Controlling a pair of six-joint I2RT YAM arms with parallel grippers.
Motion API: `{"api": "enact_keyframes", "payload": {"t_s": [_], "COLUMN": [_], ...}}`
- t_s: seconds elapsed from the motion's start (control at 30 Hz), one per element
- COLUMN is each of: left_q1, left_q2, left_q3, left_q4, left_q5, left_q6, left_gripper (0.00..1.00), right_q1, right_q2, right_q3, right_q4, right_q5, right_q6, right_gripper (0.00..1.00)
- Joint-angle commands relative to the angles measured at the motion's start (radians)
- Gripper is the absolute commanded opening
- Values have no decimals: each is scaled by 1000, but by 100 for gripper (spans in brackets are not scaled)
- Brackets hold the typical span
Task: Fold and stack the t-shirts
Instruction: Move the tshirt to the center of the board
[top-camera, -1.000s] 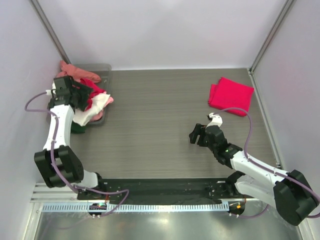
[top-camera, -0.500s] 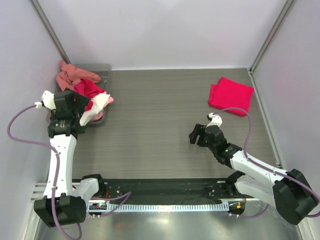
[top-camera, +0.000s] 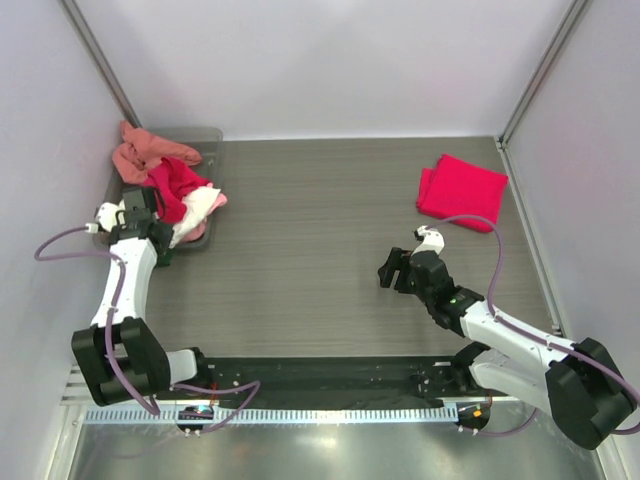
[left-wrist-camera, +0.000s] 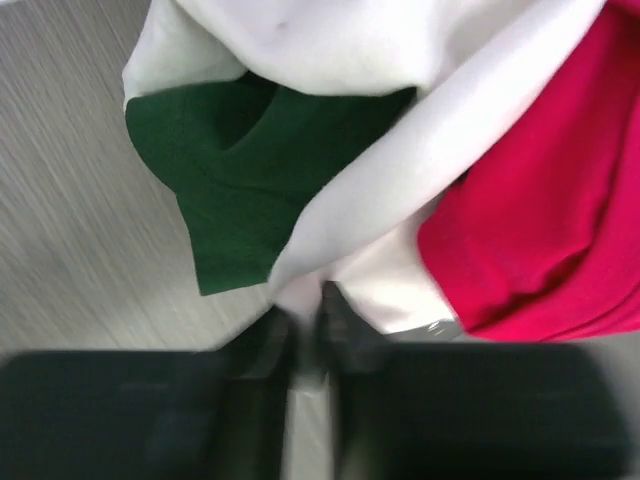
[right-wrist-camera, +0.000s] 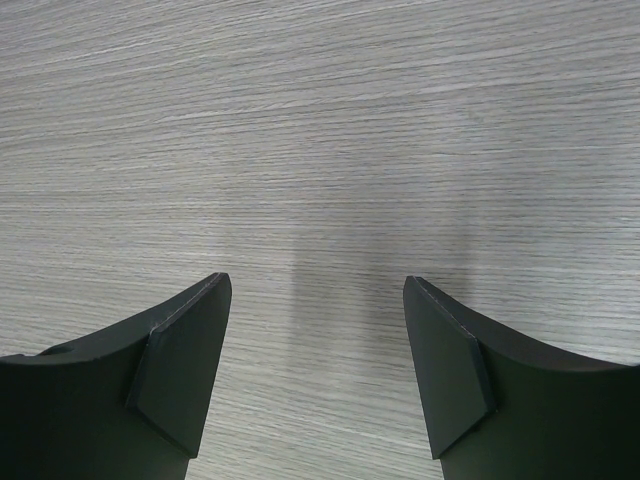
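A heap of t-shirts fills the grey tray (top-camera: 208, 134) at the far left: a salmon one (top-camera: 145, 150), a crimson one (top-camera: 180, 180) and a cream-white one (top-camera: 196, 212) with dark green parts. In the left wrist view the cream-white shirt (left-wrist-camera: 400, 60) hangs over the tray's edge, with its green sleeve (left-wrist-camera: 250, 180) and the crimson shirt (left-wrist-camera: 540, 220) beside it. My left gripper (left-wrist-camera: 305, 335) (top-camera: 162, 240) pinches a fold of the white cloth, blurred by motion. A folded crimson-pink t-shirt (top-camera: 462, 190) lies at the far right. My right gripper (top-camera: 392, 268) (right-wrist-camera: 315, 370) hovers open over bare table.
The tray stands in the far left corner against the left wall. White walls with metal posts close in the table on three sides. The wood-grain table top (top-camera: 320, 220) stretches between the tray and the folded shirt.
The left arm swung out of the heap toward the tray's near edge. Its jaws went from wide open to closed on the white cloth. The right arm has not moved.
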Motion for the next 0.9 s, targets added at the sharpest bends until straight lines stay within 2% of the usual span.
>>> {"api": "enact_keyframes", "payload": {"t_s": [0.0, 0.03, 0.2, 0.33, 0.4, 0.43, 0.47, 0.57, 0.6, 0.7, 0.87], "left_q1": [35, 38, 38, 38, 38, 38, 38, 37, 37, -6, -170], "left_q2": [-18, -40, -193, -317, -322, -305, -284, -175, -141, -132, -167], "left_q3": [22, 33, 117, 284, 439, 502, 650, 833, 899, 918, 885], "left_q4": [75, 50, 26, -5, -22, -33, -69, -79, -64, 77, 111], "left_q5": [-15, -26, 15, 49, 113, 153, 210, 512, 655, 784, 707], "left_q6": [-22, -27, 15, 64, 91, 94, 94, 35, 1, -120, -117], "left_gripper": [3, 0, 0, 0, 0, 0, 0, 0, 0, 0, 0], "right_q1": [1, 1, 1, 1, 1, 1, 1, 1, 0, 1, 0], "right_q2": [-9, -12, -12, -6, -11, -14, -14, -18, -20, -28, -32], "right_q3": [27, 27, 25, 28, 27, 27, 27, 27, 27, 25, 24], "right_q4": [28, 26, 28, 26, 25, 25, 23, 22, 20, 18, 20], "right_q5": [8, 10, 15, 13, 13, 13, 13, 16, 16, 21, 24], "right_q6": [-13, -13, -13, -13, -13, -14, -13, -13, -13, -13, -13], "right_gripper": [76, 76, 76, 76, 76, 76, 76, 76, 76, 76, 76]}}
